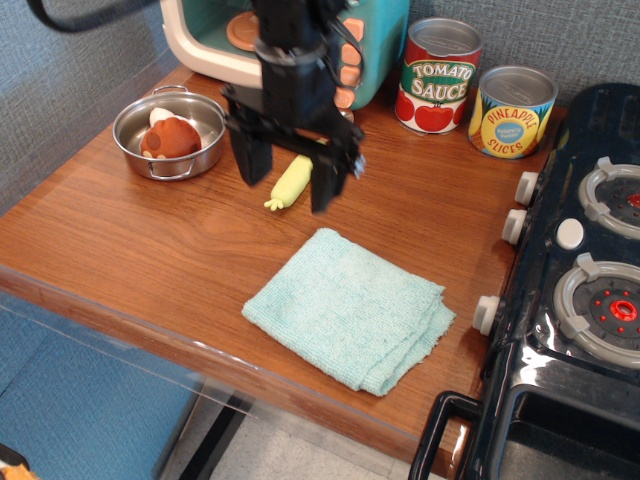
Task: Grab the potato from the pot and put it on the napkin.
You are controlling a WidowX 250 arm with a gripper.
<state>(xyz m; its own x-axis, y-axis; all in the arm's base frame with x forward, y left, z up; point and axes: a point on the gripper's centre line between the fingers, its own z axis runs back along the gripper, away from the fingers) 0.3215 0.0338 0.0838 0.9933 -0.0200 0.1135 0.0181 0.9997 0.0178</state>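
The reddish-brown potato [171,137] with a white end lies in the small steel pot [133,113] at the table's back left. The teal napkin [347,306] lies flat near the front edge, nothing on it. My black gripper [288,194] hangs open and empty above the wood between pot and napkin, right of the pot, its two fingers pointing down on either side of a yellow-green spoon [290,181].
A tomato sauce can [439,76] and a pineapple can [512,111] stand at the back right. A toy appliance [211,38] in cream and teal stands behind the arm. A black toy stove [580,260] fills the right side.
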